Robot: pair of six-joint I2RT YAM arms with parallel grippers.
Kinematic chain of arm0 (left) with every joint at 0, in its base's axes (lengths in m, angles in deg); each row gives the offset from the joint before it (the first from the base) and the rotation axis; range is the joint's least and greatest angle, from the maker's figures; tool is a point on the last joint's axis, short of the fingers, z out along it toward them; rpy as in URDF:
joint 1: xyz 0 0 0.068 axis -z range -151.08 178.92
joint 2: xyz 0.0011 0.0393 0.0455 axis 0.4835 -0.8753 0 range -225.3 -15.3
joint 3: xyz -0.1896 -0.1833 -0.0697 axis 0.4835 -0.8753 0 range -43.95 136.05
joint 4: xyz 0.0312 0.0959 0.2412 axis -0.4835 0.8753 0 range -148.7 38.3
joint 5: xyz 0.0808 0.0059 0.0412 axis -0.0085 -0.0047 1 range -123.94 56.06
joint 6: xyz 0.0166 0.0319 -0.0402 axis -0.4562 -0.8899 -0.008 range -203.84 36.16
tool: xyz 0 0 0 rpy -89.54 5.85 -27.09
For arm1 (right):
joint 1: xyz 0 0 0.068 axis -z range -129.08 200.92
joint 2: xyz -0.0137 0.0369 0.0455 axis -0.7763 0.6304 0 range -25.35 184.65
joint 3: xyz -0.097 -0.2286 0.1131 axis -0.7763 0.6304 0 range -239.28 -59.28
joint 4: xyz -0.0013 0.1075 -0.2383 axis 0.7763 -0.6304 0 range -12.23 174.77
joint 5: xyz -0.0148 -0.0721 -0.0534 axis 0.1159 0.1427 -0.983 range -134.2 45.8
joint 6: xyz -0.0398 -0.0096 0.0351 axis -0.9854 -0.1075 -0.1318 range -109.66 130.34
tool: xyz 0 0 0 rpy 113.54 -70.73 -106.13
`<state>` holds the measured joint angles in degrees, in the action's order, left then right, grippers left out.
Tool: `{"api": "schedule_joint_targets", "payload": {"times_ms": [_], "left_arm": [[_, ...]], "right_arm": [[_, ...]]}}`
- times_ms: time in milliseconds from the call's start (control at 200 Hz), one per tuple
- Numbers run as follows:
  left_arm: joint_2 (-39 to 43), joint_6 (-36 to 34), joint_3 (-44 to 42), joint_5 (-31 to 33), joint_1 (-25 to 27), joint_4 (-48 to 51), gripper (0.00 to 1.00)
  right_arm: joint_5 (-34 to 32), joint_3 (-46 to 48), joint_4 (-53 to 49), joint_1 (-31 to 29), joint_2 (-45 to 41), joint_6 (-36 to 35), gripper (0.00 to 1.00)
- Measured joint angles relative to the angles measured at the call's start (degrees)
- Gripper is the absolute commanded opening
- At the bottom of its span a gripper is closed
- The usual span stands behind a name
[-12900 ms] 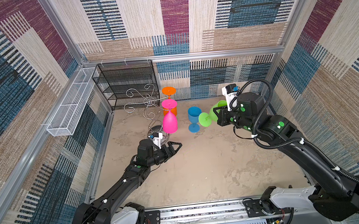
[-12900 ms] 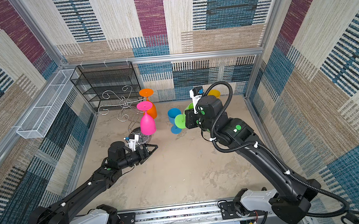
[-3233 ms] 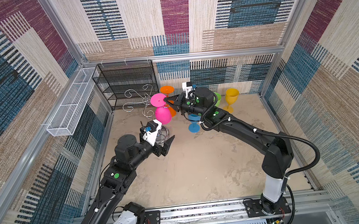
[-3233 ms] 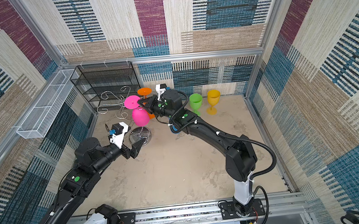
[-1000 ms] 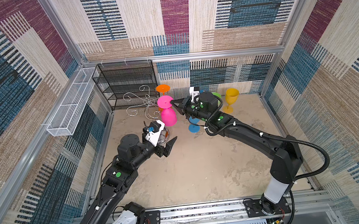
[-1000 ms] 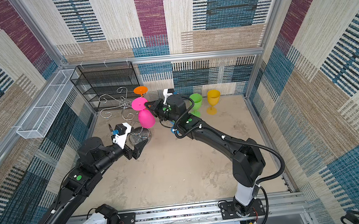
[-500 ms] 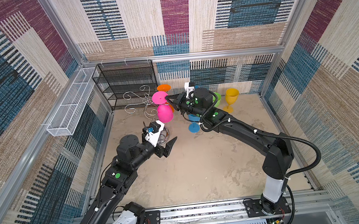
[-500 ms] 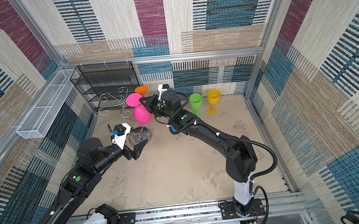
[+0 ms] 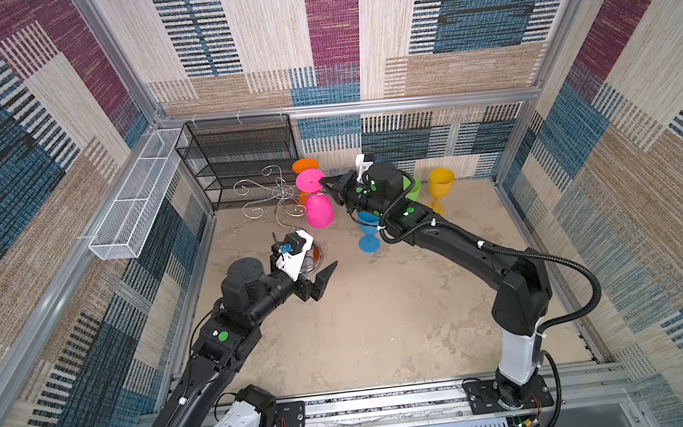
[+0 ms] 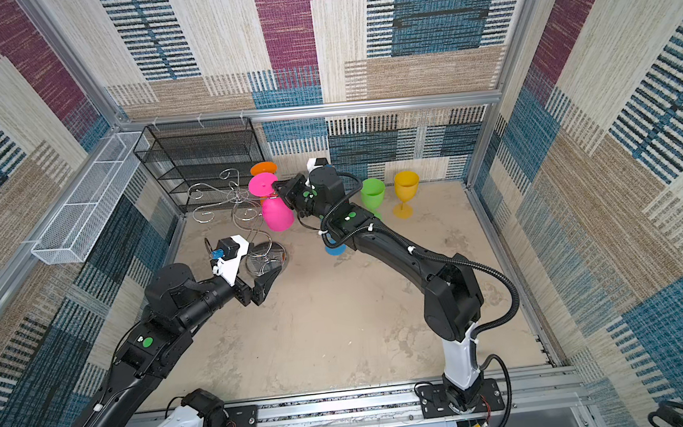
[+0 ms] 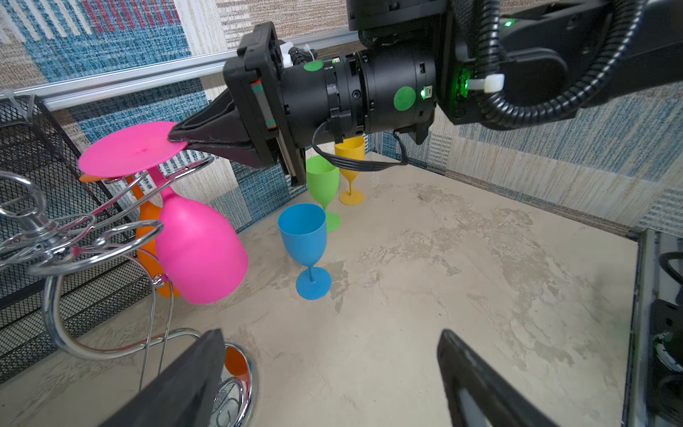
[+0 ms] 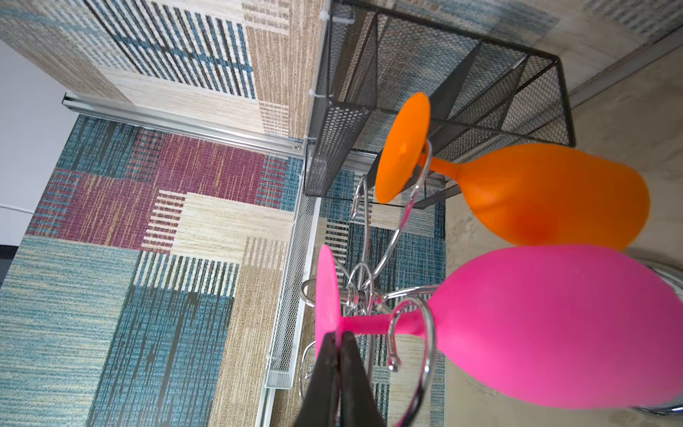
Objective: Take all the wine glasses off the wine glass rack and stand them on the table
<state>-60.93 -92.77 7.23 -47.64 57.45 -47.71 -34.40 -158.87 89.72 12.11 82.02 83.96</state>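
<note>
The left gripper [image 11: 330, 340] hovers with jaws spread wide near the round base of the wine glass rack [image 9: 284, 194], where the pink wine glass [image 9: 319, 211] hangs bowl-down from a chrome arm, its foot rim pinched by the right gripper [image 9: 326, 183].

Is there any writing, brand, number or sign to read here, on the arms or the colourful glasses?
None can be read.
The pink wine glass, blue glass and wine glass rack are plain.
The arms carry only blank green stickers.
A small white mark on the left arm is too small to read.
</note>
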Motion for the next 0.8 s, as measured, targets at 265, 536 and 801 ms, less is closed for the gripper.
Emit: {"api": "schedule_joint_targets", "payload": {"times_ms": [265,536,801], "left_arm": [[-0.13,0.00,0.00,0.02,0.09,0.00,0.93],[-0.39,0.00,0.00,0.02,0.24,0.02,0.93],[-0.39,0.00,0.00,0.13,0.35,0.02,0.92]], "right_arm": [[-1.44,5.73,2.21,2.14,-4.31,1.51,0.00],[-2.93,7.48,3.23,2.58,-5.70,2.19,0.00],[-2.86,7.45,3.34,2.49,-5.84,2.14,0.00]]}}
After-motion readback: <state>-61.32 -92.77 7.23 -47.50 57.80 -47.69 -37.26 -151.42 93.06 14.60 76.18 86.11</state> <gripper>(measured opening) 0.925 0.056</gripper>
